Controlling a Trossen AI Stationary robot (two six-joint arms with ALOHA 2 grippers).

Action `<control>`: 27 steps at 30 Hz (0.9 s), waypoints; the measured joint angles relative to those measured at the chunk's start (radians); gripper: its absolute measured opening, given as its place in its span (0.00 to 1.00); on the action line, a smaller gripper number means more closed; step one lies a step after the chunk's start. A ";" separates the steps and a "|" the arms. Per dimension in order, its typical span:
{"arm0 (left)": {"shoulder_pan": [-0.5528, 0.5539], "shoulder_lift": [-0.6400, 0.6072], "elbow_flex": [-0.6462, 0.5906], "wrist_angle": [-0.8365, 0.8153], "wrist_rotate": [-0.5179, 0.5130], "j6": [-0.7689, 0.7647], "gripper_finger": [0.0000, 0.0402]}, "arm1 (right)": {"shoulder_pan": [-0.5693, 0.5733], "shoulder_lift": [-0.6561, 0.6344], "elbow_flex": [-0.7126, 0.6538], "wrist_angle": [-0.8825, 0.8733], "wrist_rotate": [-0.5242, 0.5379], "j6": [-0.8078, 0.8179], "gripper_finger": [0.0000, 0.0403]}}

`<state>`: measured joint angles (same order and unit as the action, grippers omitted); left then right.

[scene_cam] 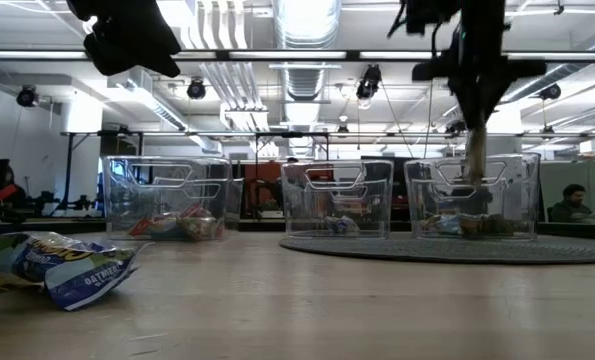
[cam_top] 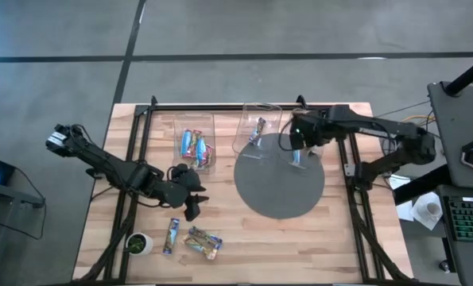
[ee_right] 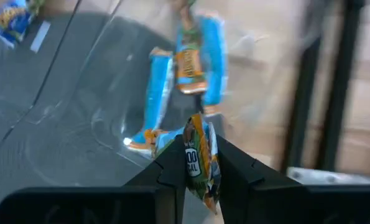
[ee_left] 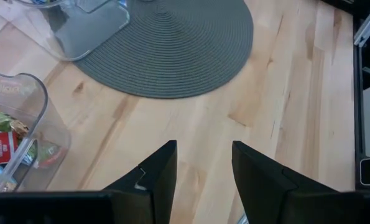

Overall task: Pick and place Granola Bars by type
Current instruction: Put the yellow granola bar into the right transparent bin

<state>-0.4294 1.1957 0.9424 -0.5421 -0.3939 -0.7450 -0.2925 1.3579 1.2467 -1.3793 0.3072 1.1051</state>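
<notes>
1. Nearest the low camera we see a crumpled blue-and-white bar wrapper (scene_cam: 62, 268) lying on the wooden table (cam_top: 339, 230) at the picture's left edge; from above, three loose bars (cam_top: 190, 238) lie near the table's front edge beside a small green-and-white object (cam_top: 138, 243).
2. We find our left arm stretched diagonally from the table's left edge toward its middle, its left gripper (cam_top: 191, 208) hanging above bare wood just behind the loose bars.
3. From the left wrist, the two dark fingers (ee_left: 157, 180) stand apart with nothing between them, wood showing through the gap.
4. We see our right arm reaching in from the right, elbow bent, its right gripper (cam_top: 297, 151) poised over the round grey mat (cam_top: 280, 195).
5. From the right wrist, the jaws are pinched on a multicoloured bar (ee_right: 200, 165) that hangs down between them, above a clear bin (ee_right: 97, 99) holding light blue bars (ee_right: 197, 59).
6. Level with the table, three clear bins (scene_cam: 337, 200) stand in a row, each with bars inside, and the held bar dangles over the one on the picture's right.
7. From above, the left bin (cam_top: 195, 143) holds several bars.
</notes>
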 joint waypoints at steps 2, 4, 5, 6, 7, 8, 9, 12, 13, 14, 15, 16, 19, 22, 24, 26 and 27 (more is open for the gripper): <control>0.000 0.000 0.000 0.000 -0.002 -0.004 0.34 | -0.056 0.007 -0.049 0.085 -0.035 -0.062 0.16; 0.000 0.000 0.000 0.001 -0.003 -0.015 0.34 | -0.110 0.014 -0.087 0.125 -0.047 -0.100 0.16; 0.000 0.000 0.000 0.001 -0.004 -0.021 0.34 | -0.132 0.019 -0.103 0.137 -0.051 -0.120 0.16; 0.000 0.000 0.000 0.001 -0.003 -0.031 0.34 | -0.152 0.024 -0.115 0.144 -0.053 -0.137 0.16; 0.000 0.000 0.000 0.001 -0.003 -0.043 0.34 | -0.168 0.028 -0.127 0.148 -0.052 -0.154 0.16; 0.000 0.000 0.000 0.001 -0.003 -0.056 0.34 | -0.181 0.030 -0.138 0.150 -0.055 -0.172 0.16; 0.000 0.000 0.000 0.001 -0.003 -0.069 0.34 | -0.193 0.031 -0.148 0.156 -0.064 -0.190 0.16; 0.000 0.000 0.000 0.001 -0.004 -0.096 0.34 | -0.227 0.031 -0.183 0.198 -0.101 -0.243 0.16; 0.000 0.000 0.000 0.001 -0.005 -0.102 0.34 | -0.236 0.031 -0.196 0.222 -0.118 -0.262 0.17; 0.000 0.000 -0.001 0.001 -0.007 -0.107 0.34 | -0.246 0.030 -0.207 0.253 -0.140 -0.284 0.17; 0.000 0.000 -0.001 0.001 -0.007 -0.114 0.34 | -0.252 0.030 -0.219 0.282 -0.158 -0.300 0.18; 0.000 0.000 -0.001 0.001 -0.008 -0.121 0.34 | -0.256 0.029 -0.230 0.305 -0.171 -0.307 0.19; 0.000 0.000 -0.001 0.001 -0.008 -0.138 0.34 | -0.268 0.030 -0.255 0.338 -0.175 -0.305 0.24; 0.000 0.000 -0.001 0.001 -0.008 -0.164 0.34 | -0.273 0.030 -0.263 0.346 -0.170 -0.307 0.31; 0.000 0.000 -0.001 0.001 -0.009 -0.174 0.34 | -0.272 0.026 -0.263 0.346 -0.145 -0.320 0.36; 0.000 0.000 -0.002 0.002 -0.010 -0.185 0.34 | -0.270 0.015 -0.262 0.342 -0.112 -0.333 0.41; 0.000 0.000 -0.002 0.002 -0.010 -0.193 0.34 | -0.271 0.009 -0.258 0.341 -0.094 -0.335 0.44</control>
<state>-0.4294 1.1961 0.9404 -0.5404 -0.4034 -0.9379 -0.5632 1.3670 0.9884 -1.0379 0.2127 0.7704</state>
